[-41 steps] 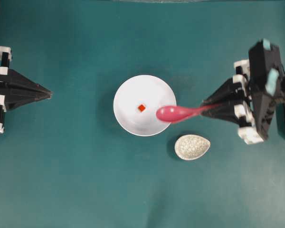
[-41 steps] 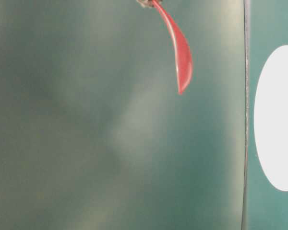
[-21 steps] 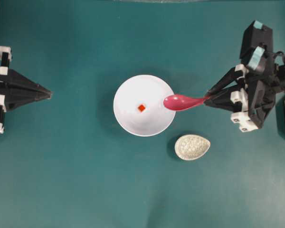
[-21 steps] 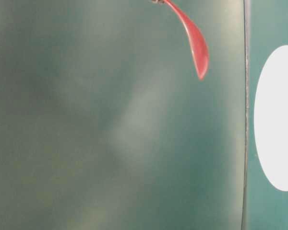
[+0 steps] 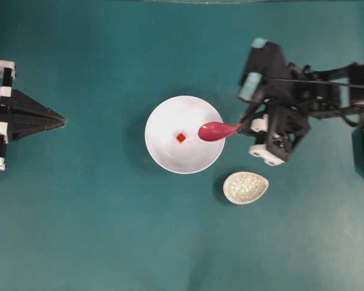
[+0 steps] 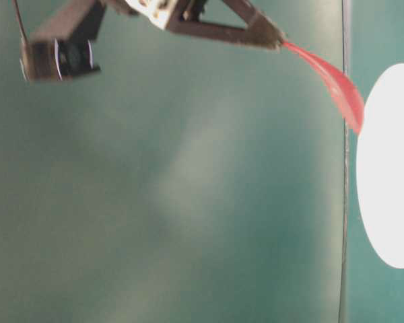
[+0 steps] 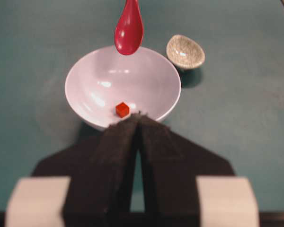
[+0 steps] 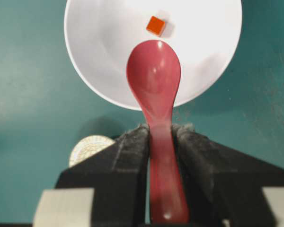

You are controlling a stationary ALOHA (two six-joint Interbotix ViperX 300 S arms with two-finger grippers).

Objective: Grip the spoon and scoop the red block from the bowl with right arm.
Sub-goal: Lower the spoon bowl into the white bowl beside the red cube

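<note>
Right gripper (image 8: 161,135) clamped on the spoon (image 8: 156,94) handle, pads either side, scoop pointing out ahead over the near rim of the bowl (image 8: 99,90). Since a second ago the right arm (image 5: 291,103) swung in from the table's right edge toward centre and tipped the spoon forward; the scoop went from hovering at the bowl's lower right rim to sitting above the right inside. Reads as grip done, approach nearly done, the dip and scoop not started. Red block (image 8: 155,25) lies on the bowl floor near the middle, just beyond the spoon tip, not touching it. Speckled dish (image 5: 246,187) sits just beside the bowl on the cloth, unused. Farthest off, left gripper (image 5: 56,120) parked at the left edge, fingers pressed together, holding nothing. Count: one spoon, one red block, one white bowl, one small speckled dish, two arms.
</note>
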